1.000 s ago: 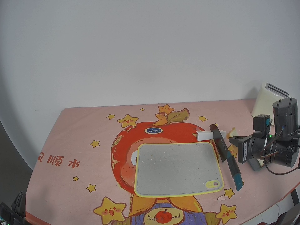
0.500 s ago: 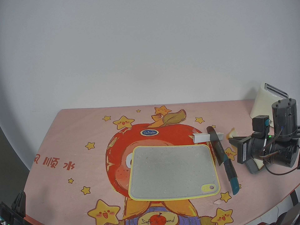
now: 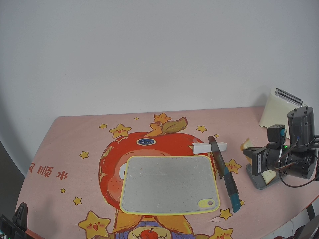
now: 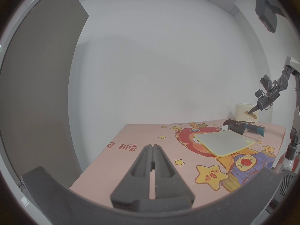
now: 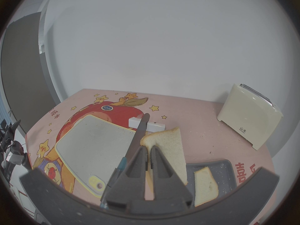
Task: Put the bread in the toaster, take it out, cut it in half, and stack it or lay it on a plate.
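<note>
At far right, the right gripper clamps bread, mostly hidden behind its wrist; left gripper closed, empty.

Pink table printed with a red apple and yellow stars. Grey cutting board, yellow-rimmed; knife with dark blade, teal handle. Cream toaster; pale, tan-crusted bread.

Smooth cream plastic toaster with slight sheen; matt, speckled grey board; soft, porous bread; smooth printed table.
</note>
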Controlling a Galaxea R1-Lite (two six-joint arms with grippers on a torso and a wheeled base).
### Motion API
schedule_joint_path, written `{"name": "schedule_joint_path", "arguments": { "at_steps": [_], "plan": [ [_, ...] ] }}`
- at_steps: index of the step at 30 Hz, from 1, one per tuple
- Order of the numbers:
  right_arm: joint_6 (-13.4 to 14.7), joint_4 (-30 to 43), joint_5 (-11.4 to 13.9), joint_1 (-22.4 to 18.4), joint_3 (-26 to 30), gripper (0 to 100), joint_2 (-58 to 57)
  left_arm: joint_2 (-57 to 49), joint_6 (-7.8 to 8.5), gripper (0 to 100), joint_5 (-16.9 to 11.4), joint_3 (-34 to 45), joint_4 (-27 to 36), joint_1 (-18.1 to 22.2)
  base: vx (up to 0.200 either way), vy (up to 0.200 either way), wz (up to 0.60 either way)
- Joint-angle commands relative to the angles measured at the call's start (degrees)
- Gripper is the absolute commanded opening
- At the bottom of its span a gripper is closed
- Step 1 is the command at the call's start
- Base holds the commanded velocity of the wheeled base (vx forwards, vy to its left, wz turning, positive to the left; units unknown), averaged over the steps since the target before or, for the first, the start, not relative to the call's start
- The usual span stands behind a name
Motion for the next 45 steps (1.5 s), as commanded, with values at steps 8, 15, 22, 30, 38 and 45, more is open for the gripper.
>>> {"name": "schedule_joint_path", "arguments": {
  "at_steps": [8,15,22,30,38,45],
  "plan": [
    [0.0,0.0,0.0,-0.1,0.1,0,0.4,-0.9,0.00,0,0.0,1.0,0.0,0.0,0.000,0.000,0.00],
    [0.0,0.0,0.0,-0.6,0.1,0,0.5,-0.9,0.00,0,0.0,1.0,0.0,0.0,0.000,0.000,0.00],
    [0.0,0.0,0.0,-0.7,0.1,0,0.6,-0.9,0.00,0,0.0,1.0,0.0,0.1,-0.143,0.000,0.00],
    [0.0,0.0,0.0,-0.7,0.1,0,0.6,-0.9,0.00,0,0.0,1.0,0.0,0.0,-0.025,0.000,0.00],
    [0.0,0.0,0.0,-0.8,0.1,0,0.5,-0.9,-0.09,0,0.1,1.0,0.0,0.1,0.000,-0.150,0.00],
    [-0.1,0.1,-0.2,-0.9,0.1,0,0.6,-0.9,-0.09,0,0.1,1.0,0.0,0.0,0.000,-0.200,0.00]
  ]
}}
